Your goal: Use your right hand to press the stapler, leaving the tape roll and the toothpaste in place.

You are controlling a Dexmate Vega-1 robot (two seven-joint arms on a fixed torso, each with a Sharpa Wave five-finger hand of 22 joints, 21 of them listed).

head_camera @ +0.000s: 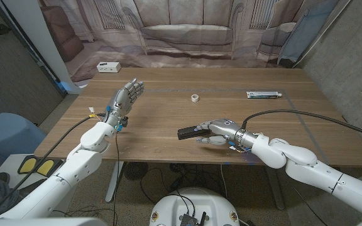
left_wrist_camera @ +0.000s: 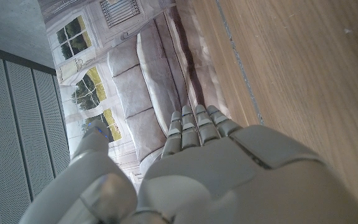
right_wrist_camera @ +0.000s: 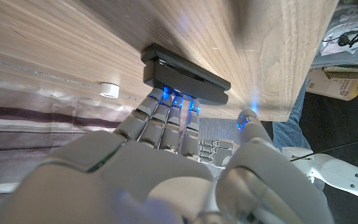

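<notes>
The black stapler (head_camera: 189, 132) is seen at lower centre of the head view, under the fingers of the right hand (head_camera: 217, 130), which are laid along its top for pressing, nothing being gripped. The tape roll (head_camera: 195, 98) and toothpaste (head_camera: 263, 95) are left well apart higher up. The left hand (head_camera: 123, 100) is held open and idle at upper left.

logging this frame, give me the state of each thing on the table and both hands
stapler: lying near the table's front edge, right hand's fingers on top of it
right hand: resting on the stapler
left hand: raised, fingers apart, holding nothing
tape roll: lying flat, untouched
toothpaste: lying flat, untouched
</notes>
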